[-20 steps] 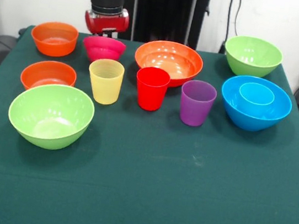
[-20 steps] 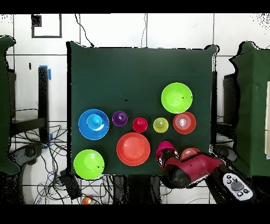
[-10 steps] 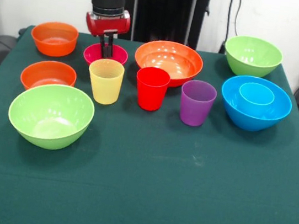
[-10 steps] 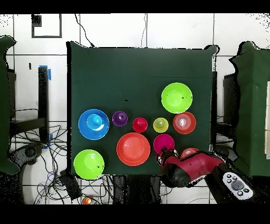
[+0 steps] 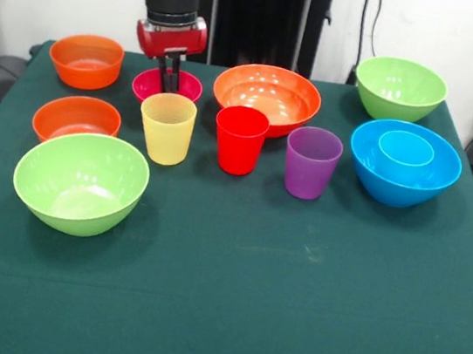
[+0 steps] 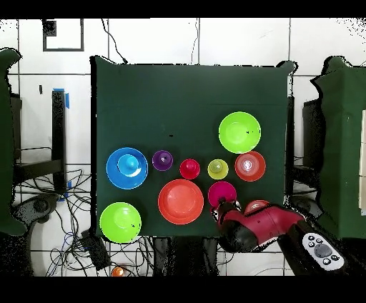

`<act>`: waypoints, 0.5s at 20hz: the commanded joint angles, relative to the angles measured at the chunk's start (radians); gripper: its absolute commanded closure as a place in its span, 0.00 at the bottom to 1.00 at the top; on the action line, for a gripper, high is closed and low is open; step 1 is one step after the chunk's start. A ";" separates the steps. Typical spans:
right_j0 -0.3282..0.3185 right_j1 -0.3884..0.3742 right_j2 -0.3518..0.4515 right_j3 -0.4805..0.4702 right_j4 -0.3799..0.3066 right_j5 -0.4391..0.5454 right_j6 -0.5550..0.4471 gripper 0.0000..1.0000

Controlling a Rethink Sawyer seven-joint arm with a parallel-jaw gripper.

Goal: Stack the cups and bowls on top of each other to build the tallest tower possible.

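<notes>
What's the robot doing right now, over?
Gripper down at the pink bowl, jaws at its rim, grip unclear. Nothing stacked except the light blue cup inside the blue bowl. Nothing in the way.

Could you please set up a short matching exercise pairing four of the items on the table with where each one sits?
Things:
1. light blue cup
2. magenta bowl
3. red cup
4. pincer

Places:
A. between the yellow and purple cups
B. inside the large blue bowl
C. at the magenta bowl's rim
D. behind the yellow cup

Pairs: 1-B, 2-D, 3-A, 4-C
</notes>
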 commanded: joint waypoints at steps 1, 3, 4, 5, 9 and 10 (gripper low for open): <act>0.011 -0.027 0.095 -0.001 0.055 0.124 -0.087 1.00; 0.019 -0.026 0.090 0.002 0.057 0.126 -0.083 1.00; 0.016 -0.039 0.088 0.017 0.060 0.128 -0.087 1.00; 0.018 -0.040 0.086 0.019 0.061 0.130 -0.090 1.00; 0.045 -0.043 0.058 0.012 0.058 0.153 -0.094 1.00; 0.048 -0.044 0.055 0.010 0.057 0.156 -0.094 1.00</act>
